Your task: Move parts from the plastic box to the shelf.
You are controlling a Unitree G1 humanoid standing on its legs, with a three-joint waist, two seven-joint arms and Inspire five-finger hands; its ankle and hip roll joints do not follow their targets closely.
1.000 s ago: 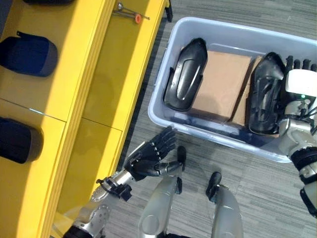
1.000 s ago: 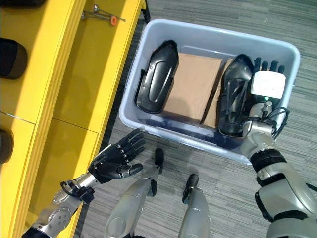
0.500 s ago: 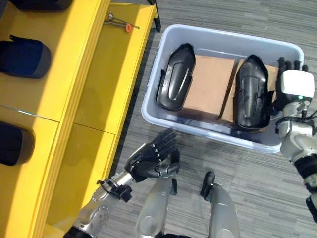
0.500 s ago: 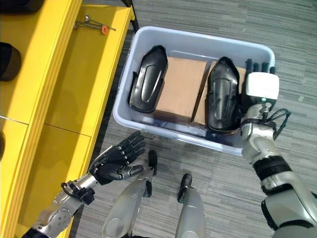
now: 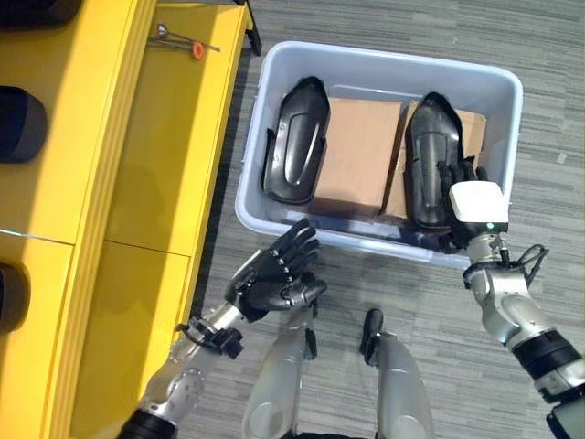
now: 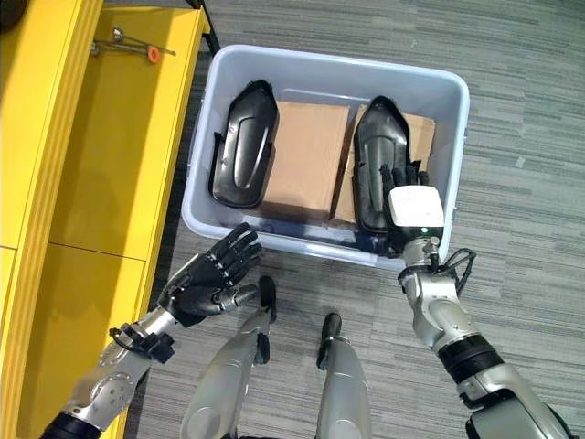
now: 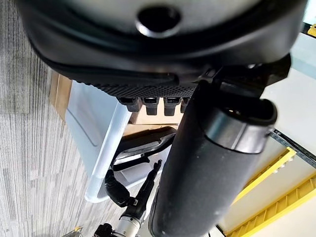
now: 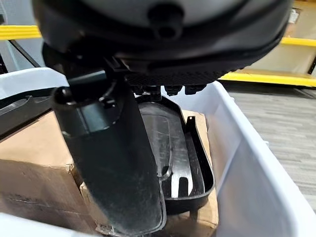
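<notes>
Over grey carpet, right hand hovers above black part.

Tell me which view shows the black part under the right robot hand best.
The left eye view: it shows the right-hand black part almost whole, lying on cardboard in the plastic box, with the right robot hand over its near end. The right eye view matches it. The right wrist view shows its ribbed inner side, partly behind the thumb.

The left hand is held up, palm showing, fingers spread (holding nothing); the right hand reaches forward, fingers straight.
</notes>
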